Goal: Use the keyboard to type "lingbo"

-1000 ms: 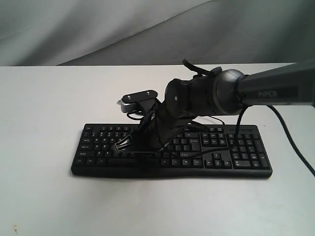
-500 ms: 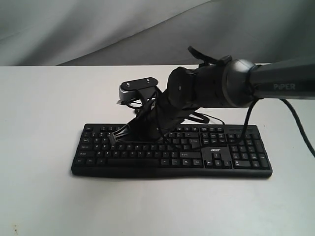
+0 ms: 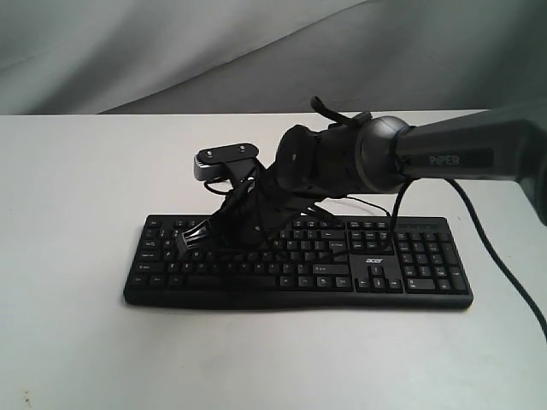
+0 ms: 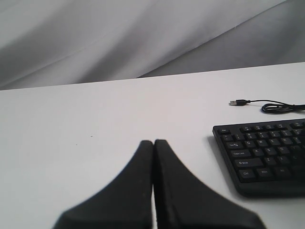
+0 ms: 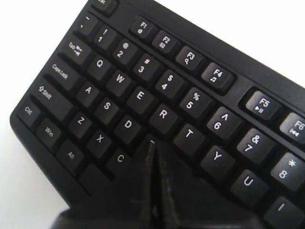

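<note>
The black keyboard [image 3: 376, 260] with its white "acer" logo lies across the white table. My right arm [image 3: 444, 158] reaches over it from the right. My right gripper [image 3: 190, 235] is shut and empty, pointing down over the left half of the keys. In the right wrist view the keyboard [image 5: 138, 95] fills the frame, and the right gripper [image 5: 152, 144] has its tip just above the key right of D, below R. My left gripper [image 4: 153, 142] is shut and empty, above bare table to one side of the keyboard's [image 4: 267, 152] Ctrl end. It is out of the exterior view.
The keyboard's thin black USB cable [image 4: 267, 106] lies loose on the table behind the keyboard, its plug unconnected. A grey cloth backdrop [image 3: 171, 51] hangs behind the table. The right arm's own black cable [image 3: 504, 256] hangs down at the right of the keyboard.
My right arm has swung left along the keyboard. Its shut gripper tip rose from the lower key rows and now hangs further left over the letter keys.
</note>
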You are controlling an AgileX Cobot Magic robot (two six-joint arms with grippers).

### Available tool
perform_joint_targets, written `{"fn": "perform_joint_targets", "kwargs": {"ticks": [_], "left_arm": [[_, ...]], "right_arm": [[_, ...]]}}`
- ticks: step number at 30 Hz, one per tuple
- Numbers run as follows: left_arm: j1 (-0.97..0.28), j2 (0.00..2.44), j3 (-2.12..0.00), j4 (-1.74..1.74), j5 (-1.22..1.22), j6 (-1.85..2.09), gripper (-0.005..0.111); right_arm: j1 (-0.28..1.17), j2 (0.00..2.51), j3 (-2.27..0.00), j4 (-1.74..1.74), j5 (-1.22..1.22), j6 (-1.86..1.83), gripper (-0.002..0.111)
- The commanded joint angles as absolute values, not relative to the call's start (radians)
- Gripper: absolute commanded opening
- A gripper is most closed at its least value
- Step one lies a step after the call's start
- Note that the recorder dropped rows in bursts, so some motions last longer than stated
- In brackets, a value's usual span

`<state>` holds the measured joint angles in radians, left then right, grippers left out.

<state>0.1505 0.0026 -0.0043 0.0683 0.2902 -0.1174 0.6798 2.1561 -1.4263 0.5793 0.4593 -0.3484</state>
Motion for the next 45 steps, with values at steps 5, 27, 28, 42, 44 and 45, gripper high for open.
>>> {"fn": "perform_joint_targets", "kwargs": {"ticks": [5, 27, 28, 42, 44, 45], "left_arm": [[0.152, 0.0, 0.0, 0.06, 0.286, -0.121, 0.001], [0.152, 0.0, 0.0, 0.06, 0.286, -0.121, 0.001], [0.152, 0.0, 0.0, 0.06, 0.286, -0.121, 0.001], [0.152, 0.0, 0.0, 0.06, 0.286, -0.121, 0.001], [0.152, 0.0, 0.0, 0.06, 0.286, -0.121, 0.001], [0.152, 0.0, 0.0, 0.06, 0.286, -0.121, 0.001]], "right_arm": [[0.675, 2.16, -1.434, 0.617, 0.433, -0.403, 0.0], [0.666, 2.205, -1.434, 0.624, 0.449, -0.388, 0.0], [0.666, 2.203, -1.434, 0.624, 0.449, -0.388, 0.0], [0.665, 2.108, -1.434, 0.545, 0.54, -0.327, 0.0], [0.665, 2.108, -1.426, 0.525, 0.553, -0.307, 0.0], [0.665, 2.103, -1.416, 0.516, 0.553, -0.297, 0.0]]}}
